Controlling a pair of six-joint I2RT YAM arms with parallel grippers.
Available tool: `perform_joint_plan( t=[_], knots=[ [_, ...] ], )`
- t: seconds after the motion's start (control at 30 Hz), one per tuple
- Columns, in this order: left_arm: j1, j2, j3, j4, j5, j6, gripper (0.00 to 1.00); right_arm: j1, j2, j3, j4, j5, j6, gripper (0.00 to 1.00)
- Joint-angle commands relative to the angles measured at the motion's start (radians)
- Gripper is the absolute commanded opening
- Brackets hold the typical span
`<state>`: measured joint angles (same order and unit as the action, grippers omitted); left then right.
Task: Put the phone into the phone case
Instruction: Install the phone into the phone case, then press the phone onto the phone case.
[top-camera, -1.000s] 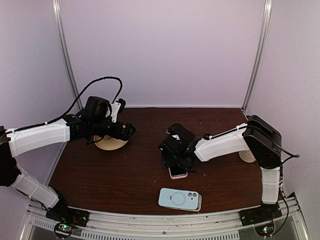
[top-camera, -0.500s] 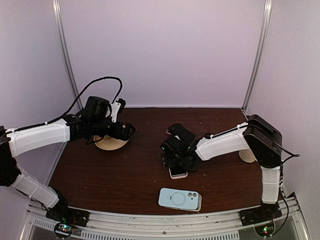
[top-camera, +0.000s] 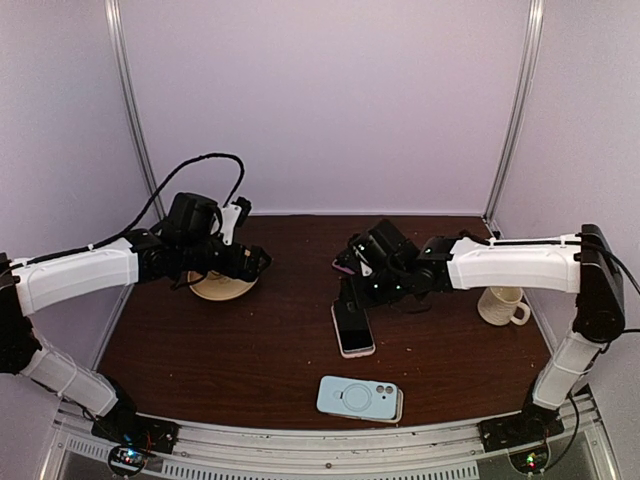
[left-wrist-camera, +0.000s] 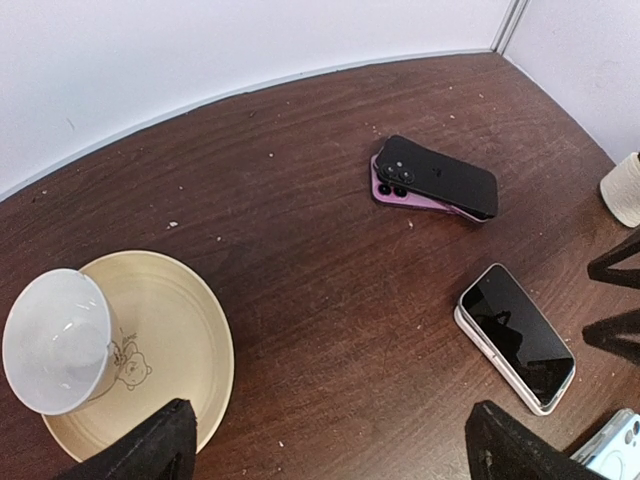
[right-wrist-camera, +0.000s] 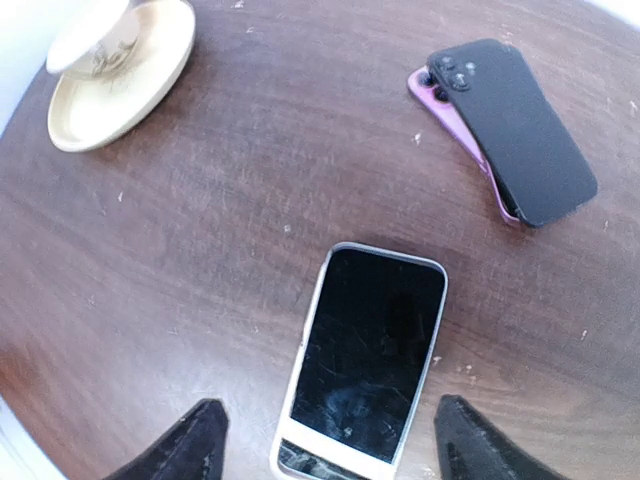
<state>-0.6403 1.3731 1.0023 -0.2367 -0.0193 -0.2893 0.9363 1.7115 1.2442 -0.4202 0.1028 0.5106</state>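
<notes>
Nearest the bases: case, light blue, flat, back up, ring and camera cutout showing, close to the front edge of the table. Thin tan edge peeking out under its right side; cannot tell what.

Next back: phone, flat on the wood, dark screen up, pale rim, lying roughly front-to-back. Near the case but apart from it, not inside.

Over the phone's far end: right gripper, fingers spread wide. In the wrist view, one finger on each side of the near end, clear of the rim. Gripping nothing. Height above the table: cannot tell.

About level with that, far right: mug, cream, upright, handle to the right, well apart from the phone.

Left side, a bit further back: plate, tan, with a white cup sitting on it off-centre. Left gripper hanging over the plate's edge, fingers fully apart, empty.

Farthest: stack, a black phone-shaped slab lying skewed on a purple one, lenses up. Just beyond the right gripper and mostly hidden behind it from the top camera.
</notes>
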Motion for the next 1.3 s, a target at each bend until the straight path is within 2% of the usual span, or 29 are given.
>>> perform_joint_plan(
  t=[0.0,0.1,0.23,0.3,0.63,0.97,1.13,1.27],
  knots=[
    [0.010,-0.018,-0.007,0.046,0.046,0.019,0.98,-0.058,-0.003,-0.054,-0.133,-0.237,0.061,0.64],
    [0.010,-0.009,-0.007,0.052,0.089,0.021,0.97,-0.061,0.000,-0.079,-0.137,-0.271,0.082,0.57],
    [0.010,-0.003,-0.008,0.056,0.105,0.019,0.97,-0.070,0.035,-0.115,-0.116,-0.321,0.102,0.42],
    [0.009,-0.003,-0.010,0.060,0.113,0.017,0.98,-0.070,0.049,-0.134,-0.085,-0.345,0.110,0.37],
    [0.009,-0.010,-0.010,0.063,0.130,0.015,0.98,-0.070,0.098,-0.178,-0.080,-0.262,0.118,0.22],
    [0.009,-0.012,-0.010,0.062,0.127,0.019,0.97,-0.016,0.175,-0.164,-0.192,-0.099,0.098,0.18],
    [0.009,-0.010,-0.010,0.062,0.130,0.021,0.97,0.020,0.145,-0.032,-0.360,0.069,0.061,0.24],
    [0.009,-0.013,-0.009,0.062,0.134,0.022,0.97,0.052,0.118,0.055,-0.384,0.120,-0.010,0.26]
  ],
)
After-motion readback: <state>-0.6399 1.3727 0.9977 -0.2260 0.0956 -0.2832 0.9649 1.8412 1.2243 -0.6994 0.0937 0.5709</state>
